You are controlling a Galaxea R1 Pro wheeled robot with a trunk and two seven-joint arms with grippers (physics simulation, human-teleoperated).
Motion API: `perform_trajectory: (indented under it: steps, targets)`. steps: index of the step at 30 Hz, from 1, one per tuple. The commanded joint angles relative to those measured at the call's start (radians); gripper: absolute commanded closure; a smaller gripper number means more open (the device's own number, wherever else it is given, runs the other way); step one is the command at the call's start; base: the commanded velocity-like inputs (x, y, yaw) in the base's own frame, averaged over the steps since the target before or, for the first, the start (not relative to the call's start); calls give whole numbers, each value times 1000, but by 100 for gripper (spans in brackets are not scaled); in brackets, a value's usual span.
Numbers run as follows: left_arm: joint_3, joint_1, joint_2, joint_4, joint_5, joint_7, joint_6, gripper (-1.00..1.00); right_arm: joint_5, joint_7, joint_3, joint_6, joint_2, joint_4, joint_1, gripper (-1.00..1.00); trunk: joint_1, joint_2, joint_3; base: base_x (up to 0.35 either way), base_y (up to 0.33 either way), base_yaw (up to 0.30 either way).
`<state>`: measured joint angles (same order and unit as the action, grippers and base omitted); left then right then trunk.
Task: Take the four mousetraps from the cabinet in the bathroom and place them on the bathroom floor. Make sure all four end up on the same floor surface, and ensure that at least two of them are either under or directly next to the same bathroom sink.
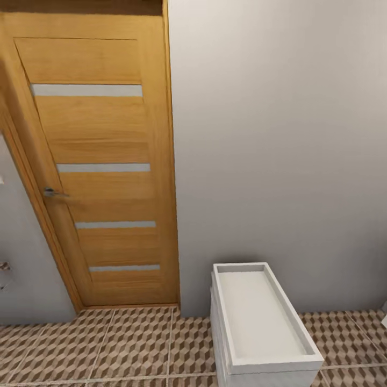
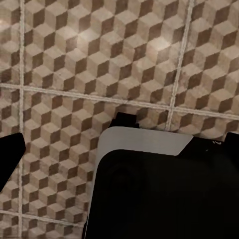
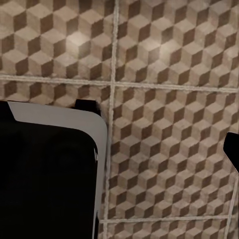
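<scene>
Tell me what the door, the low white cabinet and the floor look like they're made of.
The door: honey-coloured wood or veneer, with visible grain and frosted strips, probably glass. The cabinet: smooth matte white, likely painted board or laminate. The floor: square tiles printed with brown-and-cream cubes, pale grout lines, faint sheen, probably ceramic.

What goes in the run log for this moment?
phase: approach | cabinet: ahead, top tray bare, drawers shut | mousetraps: unseen | door: closed | wrist cameras: over bathroom floor | grippers: state unclear
</scene>
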<state>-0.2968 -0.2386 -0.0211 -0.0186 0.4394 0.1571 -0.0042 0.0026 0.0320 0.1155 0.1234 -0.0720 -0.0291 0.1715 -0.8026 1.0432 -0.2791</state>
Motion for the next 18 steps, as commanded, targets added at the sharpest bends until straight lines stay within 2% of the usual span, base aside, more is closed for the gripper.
perform_trajectory:
  steps: [1, 18]
  targets:
    - [-8, -1, 0, 0, 8, 4, 0, -100, 0, 3, 7, 5, 0, -3, 1, -100, 0, 1, -1, 0, 0, 297]
    - [-8, -1, 0, 0, 8, 3, 0, -100, 0, 3, 9, 5, 1, -3, 1, -100, 0, 1, -1, 0, 0, 297]
